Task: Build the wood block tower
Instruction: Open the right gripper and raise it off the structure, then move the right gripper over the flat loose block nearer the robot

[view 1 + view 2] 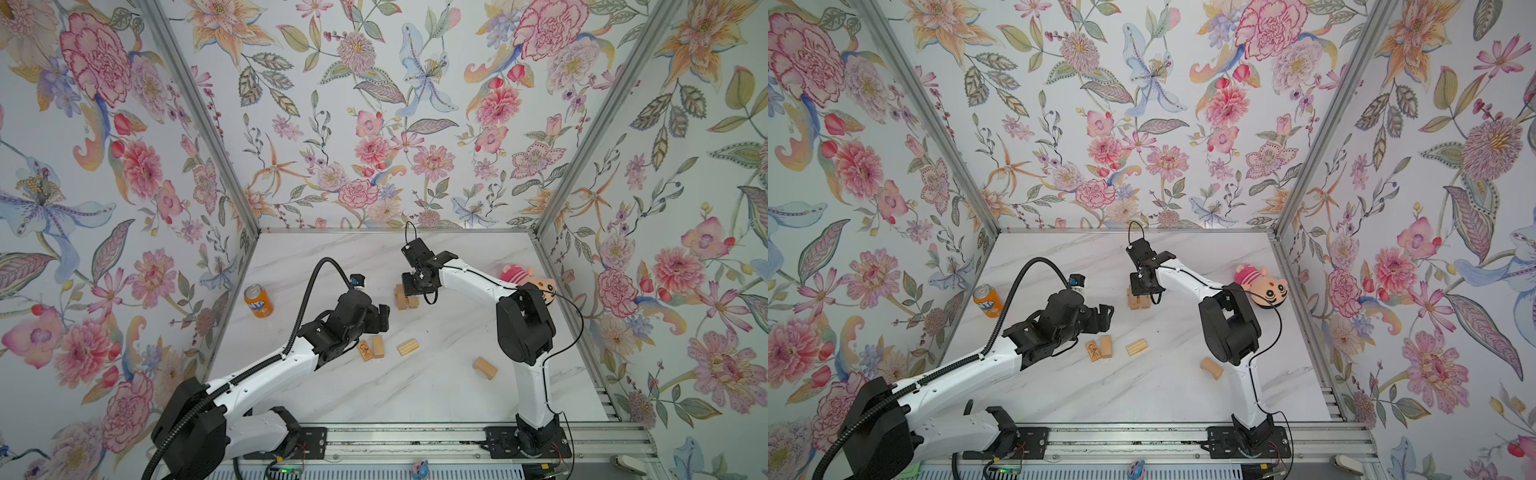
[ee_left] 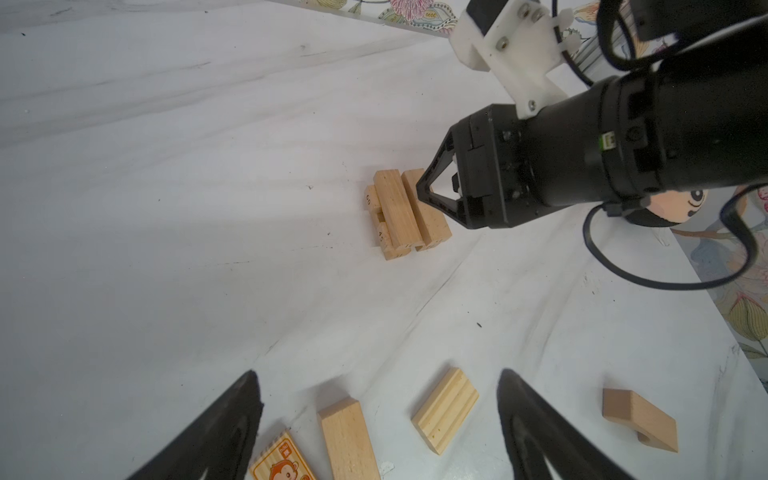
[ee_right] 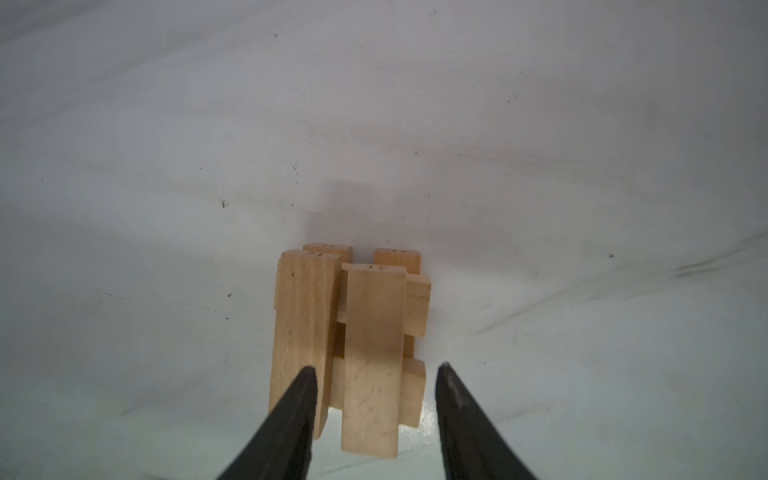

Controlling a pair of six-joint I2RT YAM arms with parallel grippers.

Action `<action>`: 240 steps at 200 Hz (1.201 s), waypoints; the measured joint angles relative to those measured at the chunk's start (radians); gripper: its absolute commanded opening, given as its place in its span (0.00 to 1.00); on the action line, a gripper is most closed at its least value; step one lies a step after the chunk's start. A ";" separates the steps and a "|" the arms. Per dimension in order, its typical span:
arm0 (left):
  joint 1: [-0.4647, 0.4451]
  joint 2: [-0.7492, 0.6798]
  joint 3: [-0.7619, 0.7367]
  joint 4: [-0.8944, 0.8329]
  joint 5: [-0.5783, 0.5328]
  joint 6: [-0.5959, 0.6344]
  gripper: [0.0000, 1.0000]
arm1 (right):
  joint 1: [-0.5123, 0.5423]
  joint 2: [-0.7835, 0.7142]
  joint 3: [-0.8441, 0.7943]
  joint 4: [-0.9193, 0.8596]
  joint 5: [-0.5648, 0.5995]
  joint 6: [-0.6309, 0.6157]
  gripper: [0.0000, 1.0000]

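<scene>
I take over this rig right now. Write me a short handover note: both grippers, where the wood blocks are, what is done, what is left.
Left gripper: open, empty, close to the orange monkey-print block and the plain pale wood block.
Right gripper: open, holding nothing, jaws apart over the tower of pale wood bricks.
Done: the tower seems to have three crossed layers of two bricks.
Left: four blocks lie loose on the white marble table: those two, a ridged wood block and a curved wood block.

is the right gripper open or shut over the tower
Open: the right gripper's fingers stand apart in its wrist view, not pinching the tower's top block between them.
</scene>
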 measured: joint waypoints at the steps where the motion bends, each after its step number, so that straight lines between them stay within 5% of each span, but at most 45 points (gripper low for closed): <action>1: 0.000 0.000 0.000 0.000 0.000 0.000 0.91 | 0.000 -0.002 0.000 -0.001 0.000 -0.002 0.63; 27: 0.000 -0.022 0.000 -0.003 0.000 0.000 0.91 | 0.000 -0.083 -0.008 -0.004 0.006 -0.004 0.84; 96: -0.029 -0.144 -0.089 -0.040 -0.027 -0.039 0.91 | 0.026 -0.325 -0.194 -0.005 0.033 -0.010 1.00; 240: -0.394 -0.180 -0.184 -0.134 -0.261 -0.281 0.90 | 0.132 -0.778 -0.687 0.014 0.069 0.041 0.99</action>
